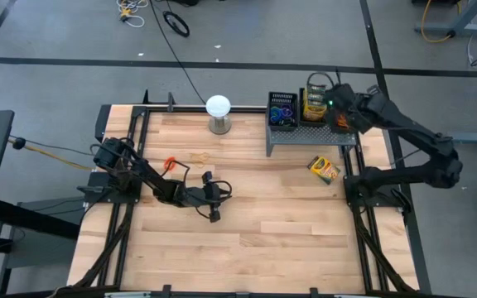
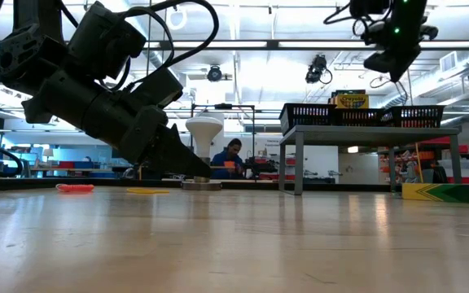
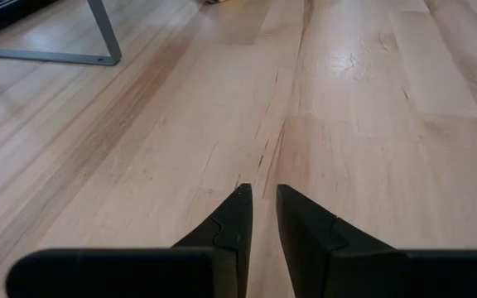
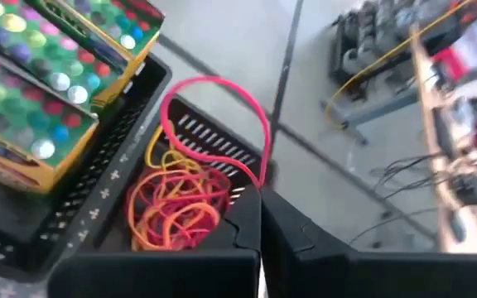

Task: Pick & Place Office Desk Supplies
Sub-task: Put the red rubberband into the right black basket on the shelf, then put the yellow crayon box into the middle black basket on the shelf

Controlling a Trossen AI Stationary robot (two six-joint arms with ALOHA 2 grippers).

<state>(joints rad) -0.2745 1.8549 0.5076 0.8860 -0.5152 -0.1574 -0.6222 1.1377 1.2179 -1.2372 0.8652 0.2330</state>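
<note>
Table centre and near side lay open boards. Far edge crowded: globe, riser carrying mesh bins. Crayon box lay just below riser. Left arm sprawled mid-left, red band beside it.

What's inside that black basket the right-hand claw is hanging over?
The right gripper is shut on a pink rubber band above the black mesh bin. Inside lies a tangle of red, orange and yellow rubber bands. The bin's floor beneath them is covered.
</note>
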